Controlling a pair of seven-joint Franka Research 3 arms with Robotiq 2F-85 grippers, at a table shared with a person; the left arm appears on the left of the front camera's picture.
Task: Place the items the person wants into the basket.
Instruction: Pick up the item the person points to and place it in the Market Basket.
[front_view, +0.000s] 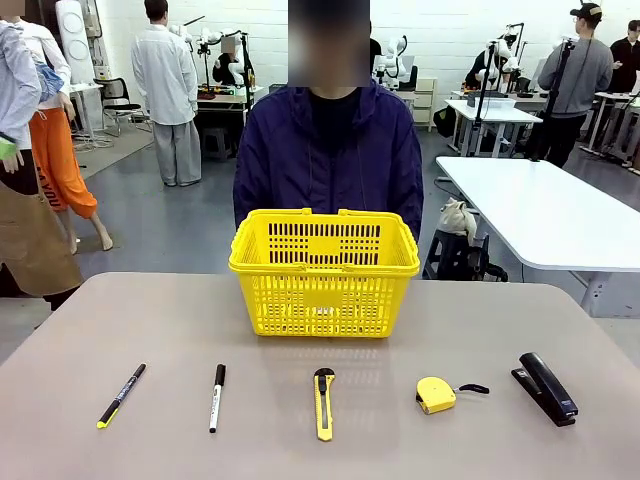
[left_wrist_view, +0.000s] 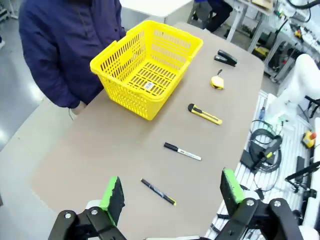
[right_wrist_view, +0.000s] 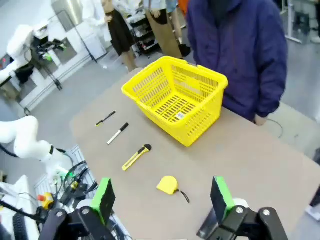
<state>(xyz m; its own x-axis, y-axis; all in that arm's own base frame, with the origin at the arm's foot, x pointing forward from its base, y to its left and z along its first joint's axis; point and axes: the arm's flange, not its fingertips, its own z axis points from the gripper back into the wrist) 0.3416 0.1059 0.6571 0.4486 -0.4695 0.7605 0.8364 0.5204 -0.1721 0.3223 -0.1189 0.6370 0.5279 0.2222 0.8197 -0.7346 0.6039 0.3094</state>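
Yellow plastic shopping basket sat at the far middle of the beige table, handles lying down along the rim, right in front of the person in the dark navy jacket standing at the far edge. On the robot's side everything was lined up in one row, each piece well apart from the next. From the robot's left there was a black pen with a yellow tip, then the white marker with its black cap pointing toward the basket. Next came the yellow-and-black utility knife, roughly in line with the basket's middle, and the little round yellow tape measure with a black strap trailing toward the black stapler at the right end. So the marker, knife and tape measure all lay flat on the tabletop, outside the basket. Left gripper hung high over its end of the table, jaws spread wide and gripping nothing. Right gripper was the same deal, wide open and holding nothing, looking down at the tape measure on the table far below.
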